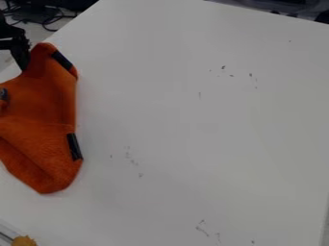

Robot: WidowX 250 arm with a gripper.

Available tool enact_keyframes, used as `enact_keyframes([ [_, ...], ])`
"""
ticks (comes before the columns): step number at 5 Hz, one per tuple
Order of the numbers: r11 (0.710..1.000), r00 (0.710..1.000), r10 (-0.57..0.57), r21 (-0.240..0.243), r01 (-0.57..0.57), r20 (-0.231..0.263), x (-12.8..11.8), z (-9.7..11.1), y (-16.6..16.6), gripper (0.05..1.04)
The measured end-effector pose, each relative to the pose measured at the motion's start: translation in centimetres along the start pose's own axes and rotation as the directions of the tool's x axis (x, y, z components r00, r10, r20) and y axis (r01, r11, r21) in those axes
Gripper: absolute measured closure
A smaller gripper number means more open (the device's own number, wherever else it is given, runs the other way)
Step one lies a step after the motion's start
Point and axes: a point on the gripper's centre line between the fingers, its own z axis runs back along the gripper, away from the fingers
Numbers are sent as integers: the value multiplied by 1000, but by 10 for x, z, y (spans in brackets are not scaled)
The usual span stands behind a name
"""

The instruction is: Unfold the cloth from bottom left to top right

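Camera view: orange cloth (48, 103) is laid on the white table (186, 129), far left, part of it cut off by the view's left edge. Creases are seen in its lower part, with a rounded lower end. One black strip (62, 60) is set at its upper right edge, another black strip (74, 146) lower down on the right edge. The black gripper (22, 54) is seen at the upper left, by the cloth's top end; contact is probable but partly hidden. Whether the jaws are open or closed cannot be told. Small dark marks are scattered on the table. A yellow-orange object (24, 241) is cut off at bottom left. Dark cables (45, 20) are seen beyond the table's upper left edge.
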Motion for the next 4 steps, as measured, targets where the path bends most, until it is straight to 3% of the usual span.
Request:
enact_keyframes([
  [1,1000,999,4,-10,-4,-36,-7,-11,-3,83],
  [2,1000,996,18,5,-18,-89,-27,-16,-35,83],
  [4,996,993,53,78,-45,-108,-47,12,-92,83],
])
